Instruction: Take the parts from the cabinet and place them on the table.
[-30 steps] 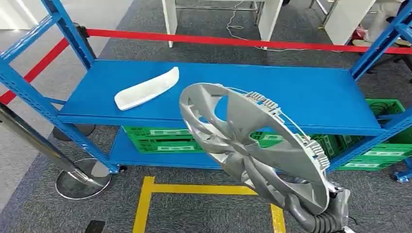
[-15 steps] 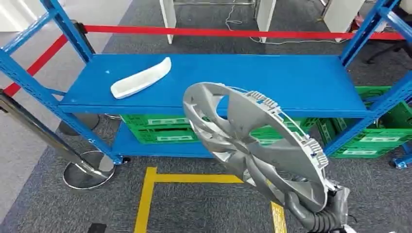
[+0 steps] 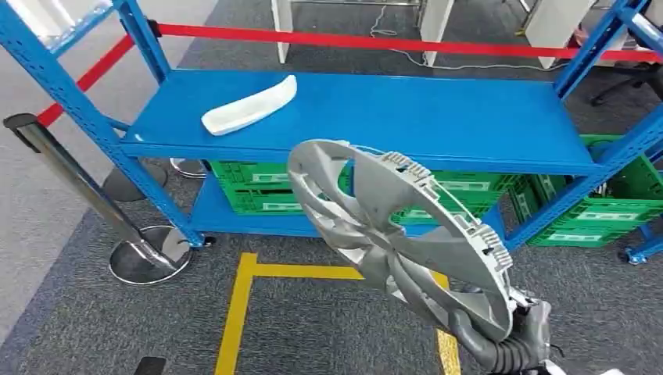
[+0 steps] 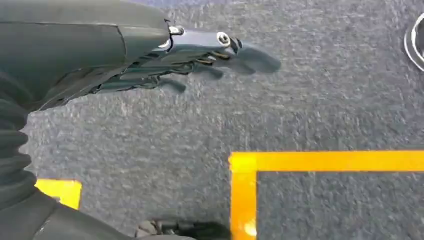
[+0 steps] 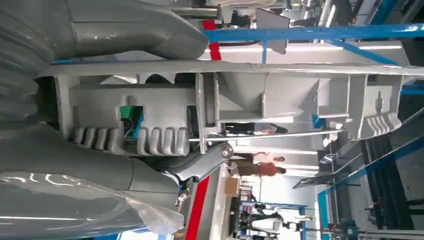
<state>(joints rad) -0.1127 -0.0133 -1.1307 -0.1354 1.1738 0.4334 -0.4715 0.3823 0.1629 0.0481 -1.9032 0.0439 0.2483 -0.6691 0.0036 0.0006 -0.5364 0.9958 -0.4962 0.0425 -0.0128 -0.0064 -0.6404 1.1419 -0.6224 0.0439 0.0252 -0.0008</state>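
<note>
A large silver wheel cover (image 3: 399, 234) tilts in front of the blue cabinet (image 3: 375, 141), held at its lower rim by my right hand (image 3: 508, 344). Close up, my right hand (image 5: 145, 165) grips the cover's ribbed rim (image 5: 250, 105). A white curved part (image 3: 250, 105) lies on the cabinet's upper shelf at the left. My left hand (image 4: 200, 55) hangs over the grey carpet with its fingers stretched out and nothing in it.
Green crates (image 3: 258, 191) fill the cabinet's lower shelf and the floor at the right. A chrome post on a round base (image 3: 148, 262) stands at the left, with red tape (image 3: 375, 43) behind the cabinet. Yellow floor lines (image 3: 242, 312) mark the carpet.
The camera has shifted, so the cabinet sits higher and further right in view. The wheel cover stays in my right hand and sits slightly lower.
</note>
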